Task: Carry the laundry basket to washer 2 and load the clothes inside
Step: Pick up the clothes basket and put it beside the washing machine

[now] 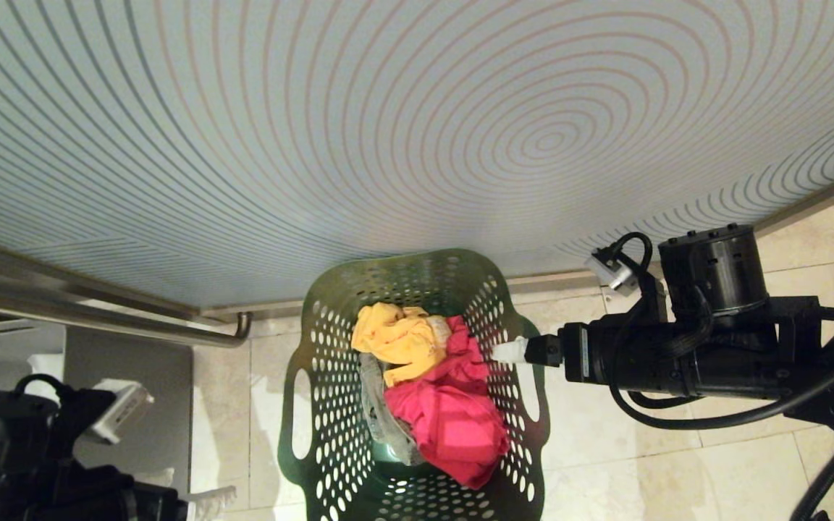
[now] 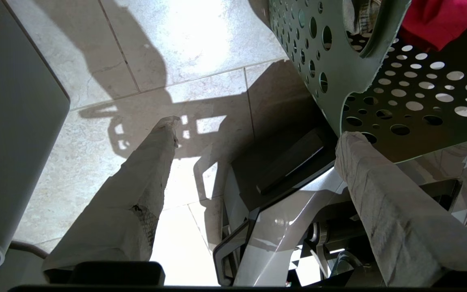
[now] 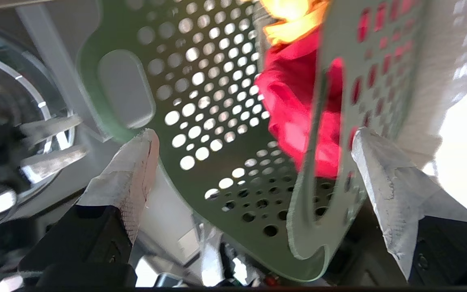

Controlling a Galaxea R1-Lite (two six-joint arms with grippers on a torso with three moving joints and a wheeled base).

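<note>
Laundry basket [image 1: 359,434] stands on the tiled floor [image 1: 714,470], clothes [image 1: 446,420] inside. Right claw [image 3: 253,150] spread astride its rim; left claw [image 2: 253,134] spread beside it. Carrying and loading remain outstanding.

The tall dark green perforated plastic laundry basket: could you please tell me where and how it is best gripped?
Probably by the two slot handles in the tall dark green perforated plastic laundry basket's opposite walls, one open end effector from each side; the right end effector already straddles its rim.
</note>
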